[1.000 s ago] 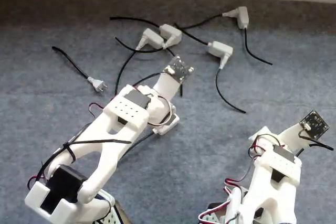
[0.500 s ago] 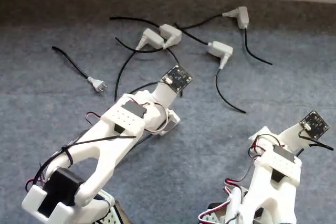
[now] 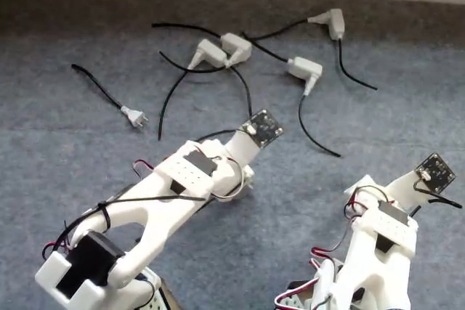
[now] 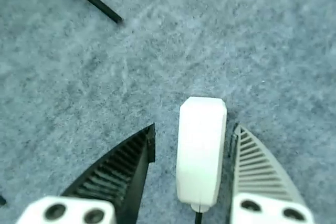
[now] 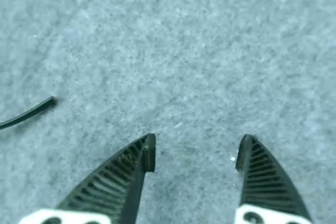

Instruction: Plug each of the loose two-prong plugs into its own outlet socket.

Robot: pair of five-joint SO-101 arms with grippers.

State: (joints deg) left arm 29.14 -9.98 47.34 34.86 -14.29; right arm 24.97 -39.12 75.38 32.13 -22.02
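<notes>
Grip left: left gripper (image 4: pixel 194 128) sits half-open astride a white connector (image 4: pixel 202 150). I see carpet between one finger and its side; the other finger touches it or nearly does.
Grip right: right gripper (image 5: pixel 195 142) is partly open with nothing in it, over bare carpet (image 5: pixel 173 40) at 5 o'clock of the table.
Connector: near table centre, with its cord leaving the rear end back between the jaws. Mating face is hidden, so I can't tell plug from socket.
Plug: two-prong plug (image 3: pixel 134 115) lies flat at 9 o'clock of the left wrist camera (image 3: pixel 263 127), well apart from it.
Sockets: all toward 12 o'clock, with cords crossing. They are the far-left socket (image 3: pixel 210 53), the neighbour socket (image 3: pixel 237 46) just beside it, the middle socket (image 3: pixel 305 67) and the far-right socket (image 3: pixel 334 23).
Risk 1: no firm clamp, so I expect the connector to twist or drop on any lift or push.
Risk 2: the cord between the jaws can block closing or tug the piece askew.
Risk 3: with cords crossed, pulling one socket likely drags its neighbour.
Risk 4: the sockets look light and unanchored, so a one-handed push probably just slides them. The right gripper is too far off to brace.
Risk 5: the plug lies flat on pile, so a pinch may skid off it.
</notes>
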